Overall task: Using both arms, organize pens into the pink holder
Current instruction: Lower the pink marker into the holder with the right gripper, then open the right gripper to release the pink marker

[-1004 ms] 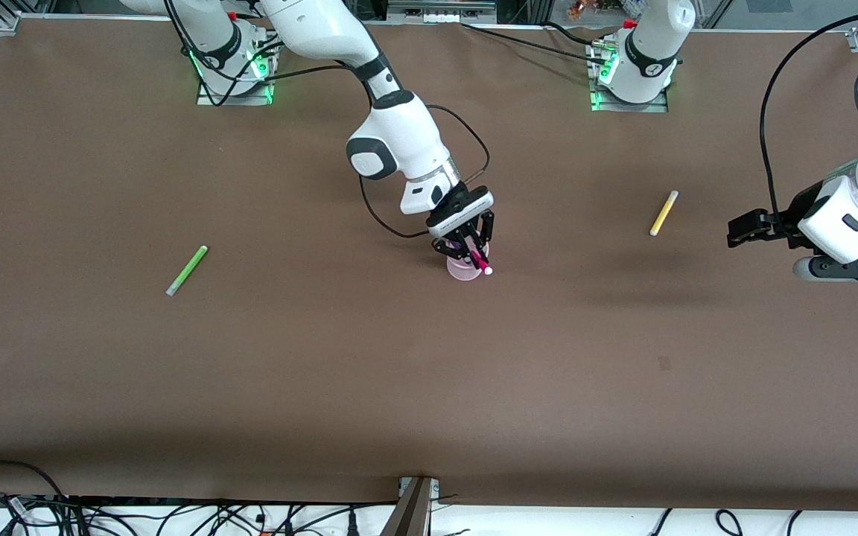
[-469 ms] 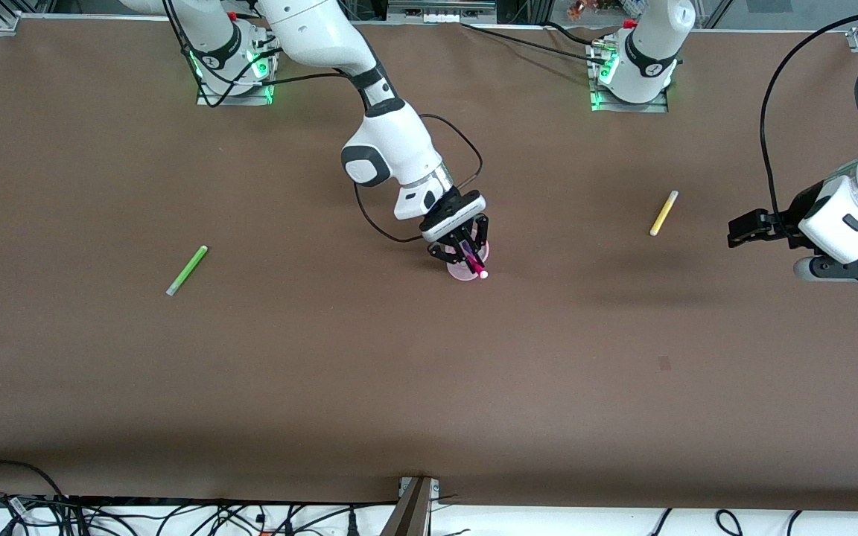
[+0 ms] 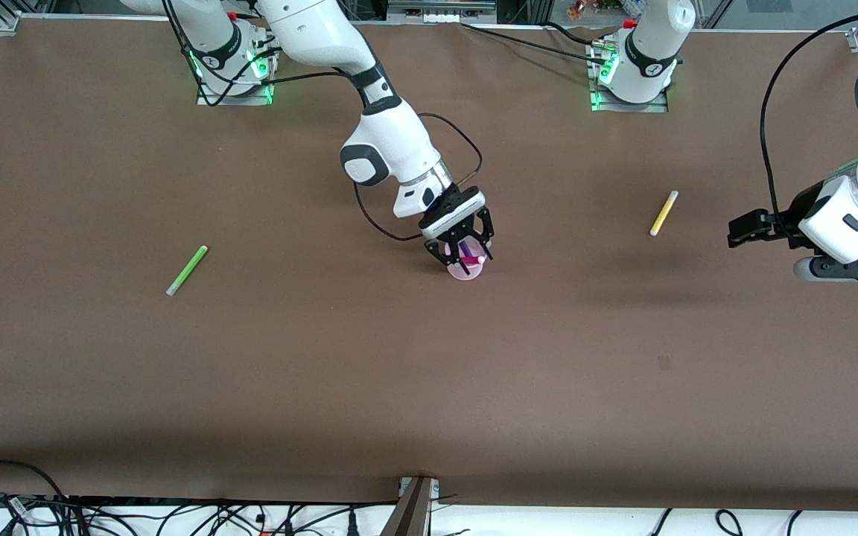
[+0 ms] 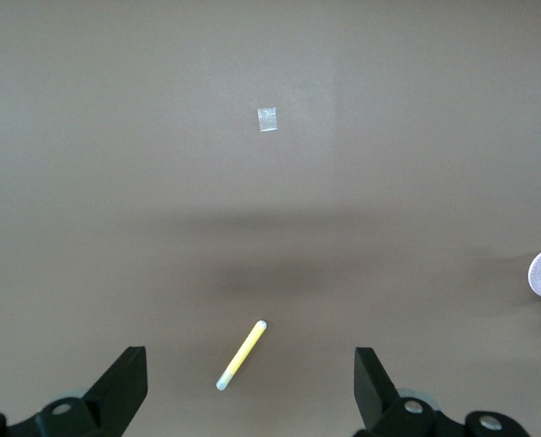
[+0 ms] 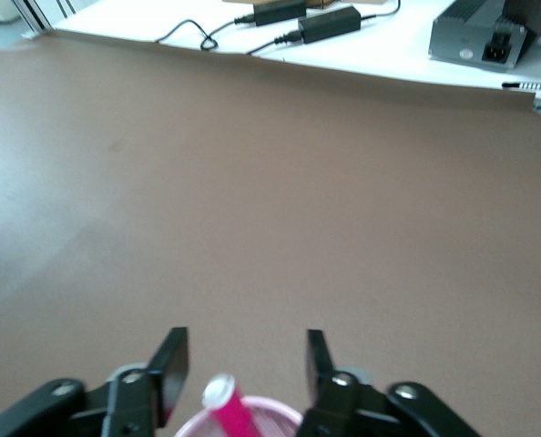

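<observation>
The pink holder (image 3: 467,272) stands mid-table. A magenta pen (image 3: 473,260) leans inside it, pale cap up, also seen in the right wrist view as the magenta pen (image 5: 229,408) in the holder's rim (image 5: 281,415). A purple pen (image 3: 464,246) shows in the cup beside it. My right gripper (image 3: 465,256) (image 5: 245,355) hangs open just over the holder, fingers either side of the pen and apart from it. A green pen (image 3: 187,270) lies toward the right arm's end. A yellow pen (image 3: 663,213) (image 4: 241,355) lies toward the left arm's end. My left gripper (image 3: 743,229) (image 4: 250,368) hovers open near the yellow pen, empty.
Brown table cover (image 3: 429,387) all round. A small pale tape patch (image 4: 268,119) marks the cover. A black cable (image 3: 392,227) loops beside the right wrist. Cables and power bricks (image 5: 330,23) lie off the table's edge nearest the front camera.
My right gripper came down slightly over the holder and opened, letting go of the magenta pen, which now rests in the cup. The left arm has not moved.
</observation>
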### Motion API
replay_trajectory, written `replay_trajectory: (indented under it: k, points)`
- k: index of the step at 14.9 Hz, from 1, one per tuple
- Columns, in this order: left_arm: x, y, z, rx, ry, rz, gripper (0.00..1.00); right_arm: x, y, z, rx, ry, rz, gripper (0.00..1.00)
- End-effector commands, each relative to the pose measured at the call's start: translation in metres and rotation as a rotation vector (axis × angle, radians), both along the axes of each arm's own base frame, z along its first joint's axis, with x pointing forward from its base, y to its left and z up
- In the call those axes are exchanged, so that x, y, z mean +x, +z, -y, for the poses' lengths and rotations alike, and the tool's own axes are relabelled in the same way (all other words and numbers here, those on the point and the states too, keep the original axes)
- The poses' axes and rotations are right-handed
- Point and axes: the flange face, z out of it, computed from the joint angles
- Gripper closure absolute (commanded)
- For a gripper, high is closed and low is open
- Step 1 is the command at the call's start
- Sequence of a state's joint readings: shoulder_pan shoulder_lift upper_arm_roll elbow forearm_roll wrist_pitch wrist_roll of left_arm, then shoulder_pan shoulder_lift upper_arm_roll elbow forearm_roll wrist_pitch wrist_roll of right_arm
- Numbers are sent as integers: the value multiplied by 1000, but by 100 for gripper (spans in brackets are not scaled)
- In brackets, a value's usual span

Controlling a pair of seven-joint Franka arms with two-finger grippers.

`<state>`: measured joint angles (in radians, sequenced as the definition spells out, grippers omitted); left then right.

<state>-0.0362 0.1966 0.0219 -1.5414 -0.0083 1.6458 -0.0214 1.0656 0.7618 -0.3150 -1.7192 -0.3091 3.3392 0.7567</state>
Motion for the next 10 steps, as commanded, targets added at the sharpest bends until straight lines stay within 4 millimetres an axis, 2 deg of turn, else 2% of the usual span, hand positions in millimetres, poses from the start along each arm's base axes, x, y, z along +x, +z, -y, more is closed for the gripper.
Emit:
replay_trajectory:
  k: [1, 3, 6, 10]
  points:
    - [1, 4, -1, 1, -15, 9, 0, -4, 24, 0, 30, -10, 7, 0]
    - [2, 3, -1, 1, -15, 12, 0, -1, 36, 1, 38, -15, 15, 0]
    - [2, 3, -1, 1, -15, 16, 0, 22, 56, 19, 49, -61, 33, 0]
    - [3, 1, -1, 1, -15, 14, 0, 50, 115, 38, -3, -195, -26, 0]
